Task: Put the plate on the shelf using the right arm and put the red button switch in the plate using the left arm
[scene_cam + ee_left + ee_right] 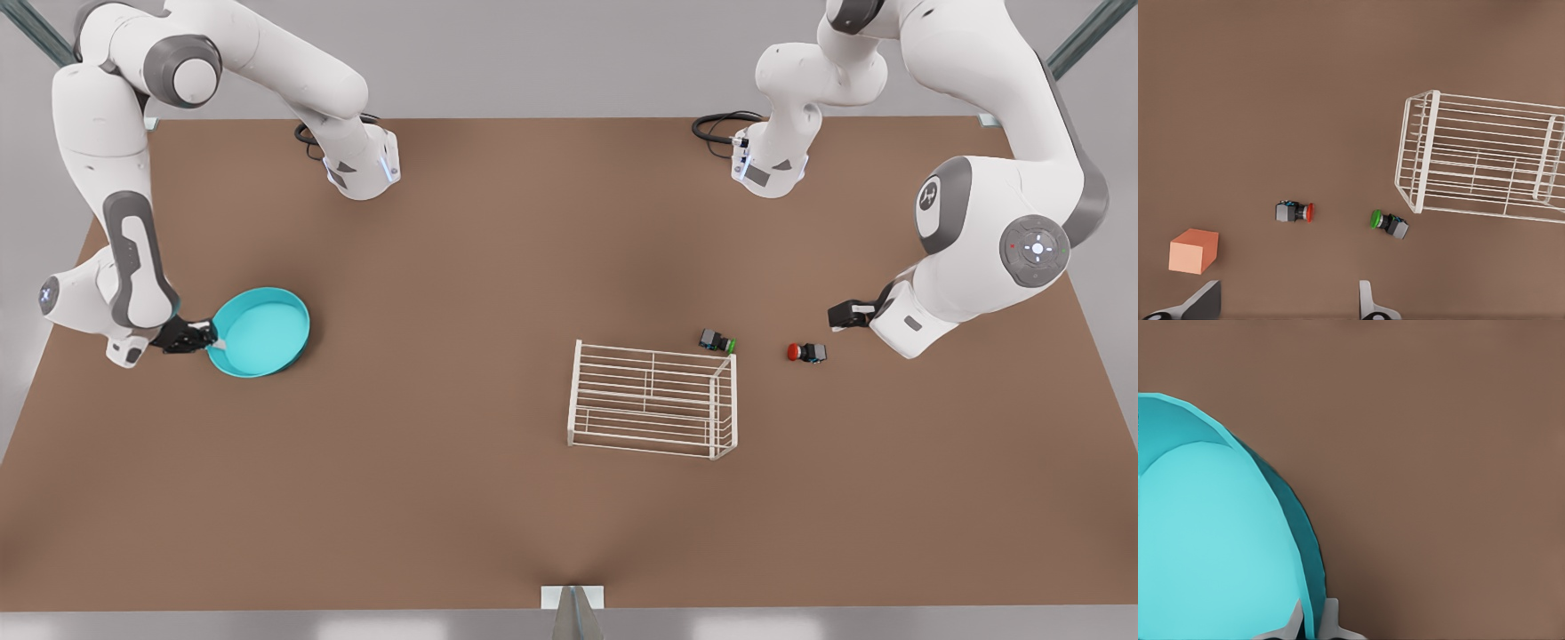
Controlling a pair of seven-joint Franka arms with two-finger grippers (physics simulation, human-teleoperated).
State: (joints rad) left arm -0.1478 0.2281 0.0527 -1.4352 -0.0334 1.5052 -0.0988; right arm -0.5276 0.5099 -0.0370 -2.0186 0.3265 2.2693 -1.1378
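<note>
Turquoise plate (262, 331) sits on the table at the front view's left, its rim pinched by the right gripper (210, 338), with the rack (653, 400) well apart toward the front view's right, while the left gripper (845, 316) waits open near the red switch (805, 352)

Quick count across the table (498, 267): one turquoise plate (267, 329) at the front view's left. One white wire rack (653, 400) near the middle. Two little button switches here, one with a red cap (805, 353) and one with a green cap (718, 341), both at the front view's right. One orange cube (1194, 251) pops up in the left wrist view. And two white robot arms, one on each side of the front view.
</note>
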